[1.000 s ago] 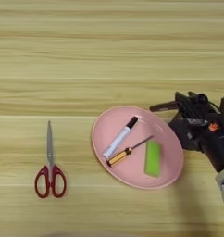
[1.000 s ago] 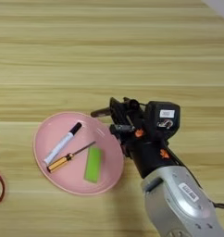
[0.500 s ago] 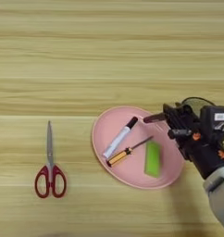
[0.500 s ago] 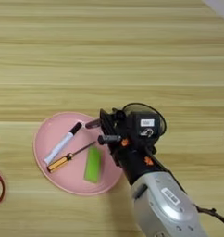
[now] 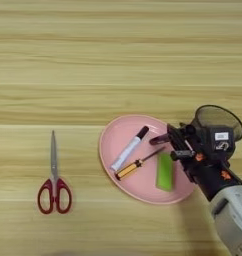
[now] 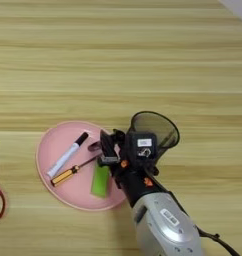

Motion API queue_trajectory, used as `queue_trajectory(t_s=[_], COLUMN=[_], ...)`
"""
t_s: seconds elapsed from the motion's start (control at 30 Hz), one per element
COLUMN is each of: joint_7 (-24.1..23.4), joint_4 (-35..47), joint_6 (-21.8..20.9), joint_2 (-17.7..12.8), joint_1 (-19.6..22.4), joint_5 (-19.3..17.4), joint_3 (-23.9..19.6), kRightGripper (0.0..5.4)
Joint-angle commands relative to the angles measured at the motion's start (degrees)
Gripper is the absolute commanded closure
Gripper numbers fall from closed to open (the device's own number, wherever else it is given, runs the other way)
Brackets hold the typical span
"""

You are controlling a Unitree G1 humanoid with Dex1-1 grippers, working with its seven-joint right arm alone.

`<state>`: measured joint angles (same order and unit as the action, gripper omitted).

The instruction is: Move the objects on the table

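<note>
Two black fingers of the gripper (image 5: 169,148) hovered over the pink plate's (image 5: 112,165) right rim; couldn't tell their spread. Mesh pen cup (image 6: 154,129) sat mid-right, just behind. Should've descended slowly, staying clear of the cup.

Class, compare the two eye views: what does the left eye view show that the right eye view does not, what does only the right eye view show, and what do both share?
Only the left eye view shows the red-handled scissors whole, lying on the table left of the plate. Only the right eye view shows a pale patch past the table's top right corner, and more of the silver forearm; it cuts the scissors at its left edge. Both share the pink plate holding a white marker, a yellow-handled screwdriver and a green block, the mesh pen cup, and the right gripper over the plate's right side.
</note>
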<state>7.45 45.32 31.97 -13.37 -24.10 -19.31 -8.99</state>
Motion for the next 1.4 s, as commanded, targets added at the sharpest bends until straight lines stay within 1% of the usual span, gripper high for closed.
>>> queue_trajectory(t_s=[0.03, 0.27, 0.4, 0.63, 0.67, 0.77, 0.9, 0.97, 1.0, 1.23, 1.4], joint_7=[0.4, 1.2, 1.8, 3.6, 3.8, 4.0, 4.3, 4.4, 4.4, 4.4, 4.4], joint_4=[0.9, 0.6, 0.6, 0.3, 0.2, 0.3, 0.4, 0.5, 0.5, 0.4, 0.4], joint_6=[-3.0, -3.2, -2.9, -1.3, -1.1, -0.8, -0.2, 0.1, 0.2, 0.7, 0.6], joint_2=[-0.2, 0.3, -0.2, -0.8, -0.8, -1.0, -1.1, -1.1, -1.1, -1.1, -1.0], joint_1=[0.9, 0.2, -0.1, -1.2, -1.4, -1.7, -2.1, -2.3, -2.4, -2.4, -2.4], joint_5=[1.6, 2.8, 3.2, 3.7, 3.9, 4.2, 4.7, 5.0, 5.0, 5.4, 5.7], joint_3=[0.6, 2.4, 3.4, 6.6, 6.9, 7.5, 8.2, 8.4, 8.5, 8.2, 8.3], kRightGripper=[4.26, 4.26, 4.26, 4.27, 3.91, 3.67, 3.2, 3.06, 2.91, 2.36, 1.83])
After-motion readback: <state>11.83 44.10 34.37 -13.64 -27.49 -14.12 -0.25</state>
